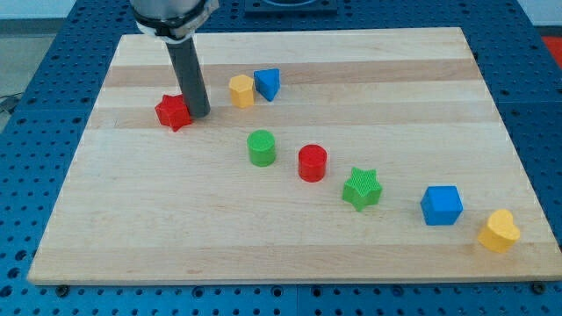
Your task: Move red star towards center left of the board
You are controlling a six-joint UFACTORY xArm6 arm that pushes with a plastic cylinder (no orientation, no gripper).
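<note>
The red star (173, 111) lies on the wooden board (290, 254) at the view's upper left. My tip (198, 114) stands right at the star's right side, touching or nearly touching it. The dark rod rises from there to the view's top.
A yellow block (241, 90) and a blue block (266, 84) sit to the right of the tip. A green cylinder (261, 147), a red cylinder (312, 163), a green star (362, 188), a blue cube (441, 205) and a yellow heart (499, 231) run diagonally toward the lower right.
</note>
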